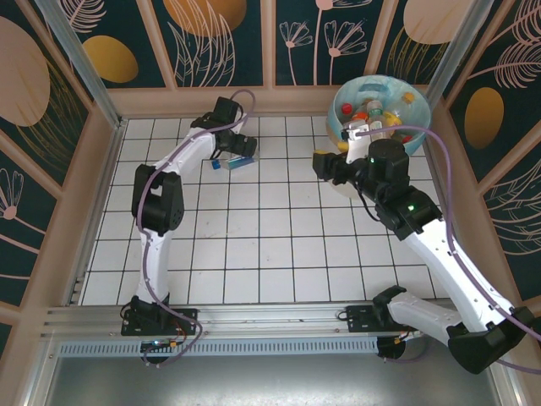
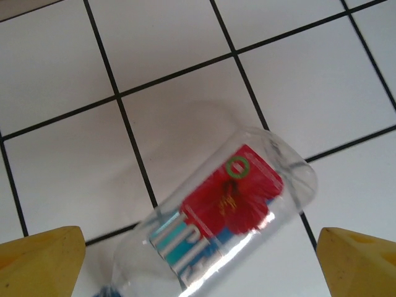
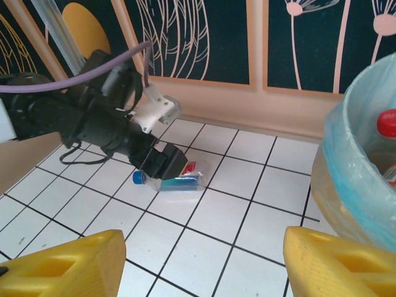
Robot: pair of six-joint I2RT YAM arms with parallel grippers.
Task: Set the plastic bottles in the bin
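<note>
Left claw (image 2: 198,263) spread wide, empty, over a clear bottle (image 2: 229,210) lying on the surface (image 2: 297,74), well apart from the bin (image 1: 336,108). You should square your wrist across its barrel, lower, then close. Right claw (image 3: 204,263) open, empty, beside the bin.

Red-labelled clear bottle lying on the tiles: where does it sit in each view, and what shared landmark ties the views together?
Top external: the bottle lies left of centre near the far wall, just below the left gripper.
Left wrist: lower centre, lying slantwise between the yellow fingertips.
Right wrist: left of centre, blue cap pointing left, beside the black gripper.
Shared landmark: the left gripper, open over the bottle.
</note>
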